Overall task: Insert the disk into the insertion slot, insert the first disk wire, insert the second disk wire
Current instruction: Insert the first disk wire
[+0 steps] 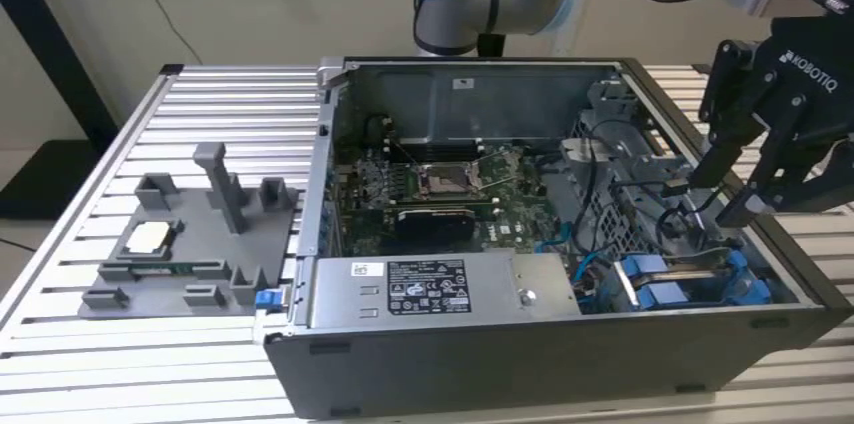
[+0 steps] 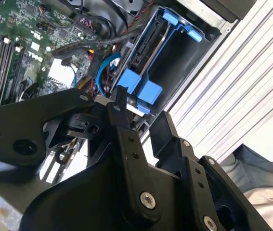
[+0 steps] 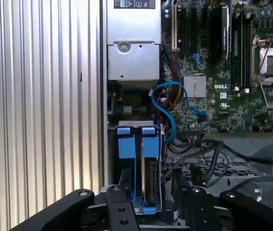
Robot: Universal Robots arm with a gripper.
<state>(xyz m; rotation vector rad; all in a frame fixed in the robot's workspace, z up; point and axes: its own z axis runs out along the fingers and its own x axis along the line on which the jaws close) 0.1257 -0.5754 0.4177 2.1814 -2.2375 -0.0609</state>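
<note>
Looks like the seating part of the disk step to me. The disk (image 3: 151, 184) stands edge-on in the insertion slot (image 2: 189, 57), down at about 4 o'clock of the open PC case (image 1: 534, 369) in the exterior view, just past the end of the power-supply box (image 1: 441, 289). Its blue frame tabs (image 3: 137, 144) stick out at the near end of the bay. The gripper (image 1: 711, 199) hangs over that corner, jaws apart and pointing down into the case. In both wrist views the fingers (image 2: 123, 122) sit either side of the frame end, and nothing is pinched between them. Both tips are still well above the blue tabs, not touching either one. To do this well, I'd say keep any push dead straight along the bay rails and even on both tabs so the frame doesn't cock sideways. Also watch the blue data cable (image 3: 167, 108) and the black wires looping right next to the bay, since they'd be easy to snag.
</note>
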